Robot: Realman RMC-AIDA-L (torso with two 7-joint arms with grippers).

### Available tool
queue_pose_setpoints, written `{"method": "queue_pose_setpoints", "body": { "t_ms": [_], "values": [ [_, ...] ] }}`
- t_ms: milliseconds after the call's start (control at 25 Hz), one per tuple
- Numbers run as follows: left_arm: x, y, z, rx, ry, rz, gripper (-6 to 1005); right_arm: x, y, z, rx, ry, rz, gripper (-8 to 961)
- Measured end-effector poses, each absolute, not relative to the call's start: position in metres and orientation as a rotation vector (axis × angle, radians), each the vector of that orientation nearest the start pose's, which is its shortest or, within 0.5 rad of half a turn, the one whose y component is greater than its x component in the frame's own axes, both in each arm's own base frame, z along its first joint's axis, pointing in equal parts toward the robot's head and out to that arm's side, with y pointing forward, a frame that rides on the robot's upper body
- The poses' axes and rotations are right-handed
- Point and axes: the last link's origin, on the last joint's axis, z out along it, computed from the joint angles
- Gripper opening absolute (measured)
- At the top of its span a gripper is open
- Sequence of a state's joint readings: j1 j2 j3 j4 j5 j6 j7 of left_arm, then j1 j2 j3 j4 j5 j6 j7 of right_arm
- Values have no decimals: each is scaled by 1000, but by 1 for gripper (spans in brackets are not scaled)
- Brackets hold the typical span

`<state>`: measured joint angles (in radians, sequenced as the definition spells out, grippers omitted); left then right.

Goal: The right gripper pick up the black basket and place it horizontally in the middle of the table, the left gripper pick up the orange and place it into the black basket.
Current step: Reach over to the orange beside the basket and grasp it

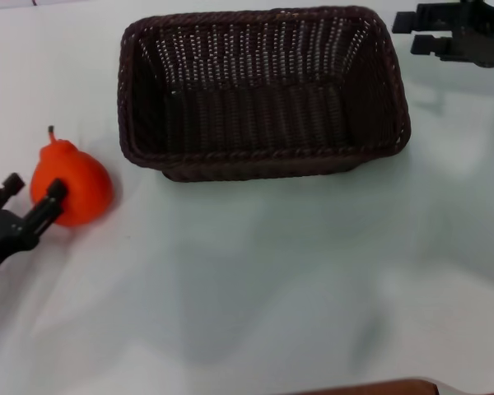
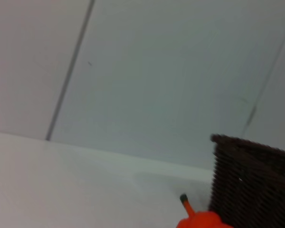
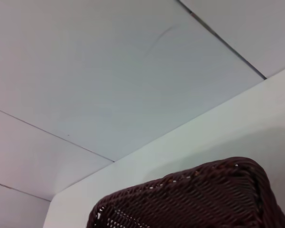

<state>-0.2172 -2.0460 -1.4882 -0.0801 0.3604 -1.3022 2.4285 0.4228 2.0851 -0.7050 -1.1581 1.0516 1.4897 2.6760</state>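
The black basket (image 1: 255,154) stands upright and lengthwise across the middle back of the table (image 1: 272,280); it holds nothing. It also shows in the left wrist view (image 2: 256,180) and in the right wrist view (image 3: 194,199). The orange (image 1: 76,188) rests on the table to the basket's left, stem up; its top shows in the left wrist view (image 2: 202,221). My left gripper (image 1: 33,193) is open at the orange, one finger (image 1: 54,196) over its left side, the other off to the left. My right gripper (image 1: 418,31) is open at the back right, just clear of the basket's corner.
A brown strip (image 1: 370,387) runs along the table's front edge. Pale panelled walls rise behind the table in both wrist views.
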Motion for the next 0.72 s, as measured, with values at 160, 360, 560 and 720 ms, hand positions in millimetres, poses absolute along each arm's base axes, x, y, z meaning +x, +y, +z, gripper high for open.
{"method": "queue_pose_setpoints", "body": {
  "t_ms": [160,360,560,720],
  "values": [
    [-366,239,-48,-2008,-928,-784,775,274,338,88,-1752,-1891,-481,609],
    [-361,248,-59,-2074,-927,-738,774,290,326,115,-1684,-1793,-559,608],
    [-359,251,-59,-2073,-922,-740,635,307,312,138,-1563,-1712,-644,607],
    [-359,254,-54,-2030,-913,-766,555,327,303,141,-1473,-1643,-700,607]
  ]
}}
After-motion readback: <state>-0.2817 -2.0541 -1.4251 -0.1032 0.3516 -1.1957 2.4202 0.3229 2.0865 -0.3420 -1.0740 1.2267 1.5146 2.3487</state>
